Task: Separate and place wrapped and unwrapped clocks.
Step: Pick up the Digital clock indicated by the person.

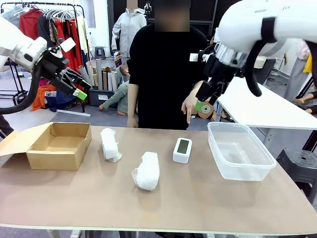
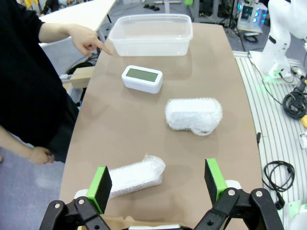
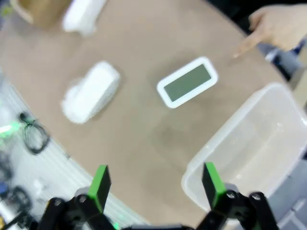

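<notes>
Jaws on both arms stand wide apart and empty, green pads [image 2: 102,188] showing. Both are raised off the counter [image 1: 198,203], the left jaws well to the left of the clock [image 1: 182,149] and the right jaws above and just right of it. The clock lies screen up. A clear tub [image 1: 242,171] sits just to its right, the first wrapped bundle [image 1: 146,170] near on its left, and the second wrapped bundle [image 1: 110,144] farther left. A cardboard box [image 1: 52,159] sits beyond that. A person's hand [image 1: 190,105] points down just behind the clock, so a descending arm could strike it. The right jaws could also clip the tub's rim or push the smooth clock away. On a bundle, the pads may catch only loose crinkly wrap, so it slips free.
</notes>
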`<state>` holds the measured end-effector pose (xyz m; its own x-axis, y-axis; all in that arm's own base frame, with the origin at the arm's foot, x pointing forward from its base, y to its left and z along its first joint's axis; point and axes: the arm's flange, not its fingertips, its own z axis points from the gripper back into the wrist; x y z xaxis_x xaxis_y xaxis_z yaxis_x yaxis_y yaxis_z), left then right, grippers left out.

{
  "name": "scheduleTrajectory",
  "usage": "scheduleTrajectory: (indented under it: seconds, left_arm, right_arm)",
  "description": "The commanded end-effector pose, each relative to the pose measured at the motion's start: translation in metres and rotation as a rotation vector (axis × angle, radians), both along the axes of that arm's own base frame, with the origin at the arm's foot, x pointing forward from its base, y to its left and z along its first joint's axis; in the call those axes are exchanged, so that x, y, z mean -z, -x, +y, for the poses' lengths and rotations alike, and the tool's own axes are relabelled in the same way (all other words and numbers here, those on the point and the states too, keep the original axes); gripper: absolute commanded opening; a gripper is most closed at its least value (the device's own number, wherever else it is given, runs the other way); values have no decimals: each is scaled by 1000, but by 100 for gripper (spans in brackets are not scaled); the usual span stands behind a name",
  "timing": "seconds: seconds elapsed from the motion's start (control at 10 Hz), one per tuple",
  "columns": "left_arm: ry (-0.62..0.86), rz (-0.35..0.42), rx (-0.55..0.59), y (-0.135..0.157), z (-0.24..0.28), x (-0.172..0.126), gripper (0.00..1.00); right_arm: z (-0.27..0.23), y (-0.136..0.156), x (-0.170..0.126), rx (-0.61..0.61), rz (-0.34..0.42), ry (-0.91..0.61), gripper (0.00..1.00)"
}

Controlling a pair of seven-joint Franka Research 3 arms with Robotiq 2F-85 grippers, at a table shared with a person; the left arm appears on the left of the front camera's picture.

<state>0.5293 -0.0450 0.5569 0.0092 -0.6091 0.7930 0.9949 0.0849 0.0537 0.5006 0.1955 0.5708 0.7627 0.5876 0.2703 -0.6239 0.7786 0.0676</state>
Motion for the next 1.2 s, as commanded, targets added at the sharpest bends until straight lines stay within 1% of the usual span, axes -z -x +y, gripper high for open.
scheduleTrajectory:
  seconds: [0.0,0.1,0.2,0.3,0.4,0.7,0.8,0.9,1.0,1.1]
  left_arm:
    - [1,-4,-2,1,1,-2,100]
    - [1,-4,-2,1,1,-2,100]
    - [1,-4,-2,1,1,-2,100]
    - [1,-4,-2,1,1,-2,100]
    - [1,-4,-2,1,1,-2,100]
    - [1,-4,-2,1,1,-2,100]
    - [1,-4,-2,1,1,-2,100]
    - [1,-4,-2,1,1,-2,100]
    - [1,-4,-2,1,1,-2,100]
    - [1,-4,-2,1,1,-2,100]
  right_arm:
    - [8,-7,25,139,-45,66,100]
    - [8,-12,35,176,-55,74,100]
    - [8,-12,43,202,-35,58,100]
    - [5,-13,49,180,-50,61,100]
    - [3,-15,40,148,-30,42,100]
    - [3,-15,40,148,-30,42,100]
    - [3,-16,45,159,-28,46,100]
    - [18,-24,56,330,30,74,100]
    - [34,-26,66,429,102,75,100]
    - [48,-27,72,550,114,127,100]
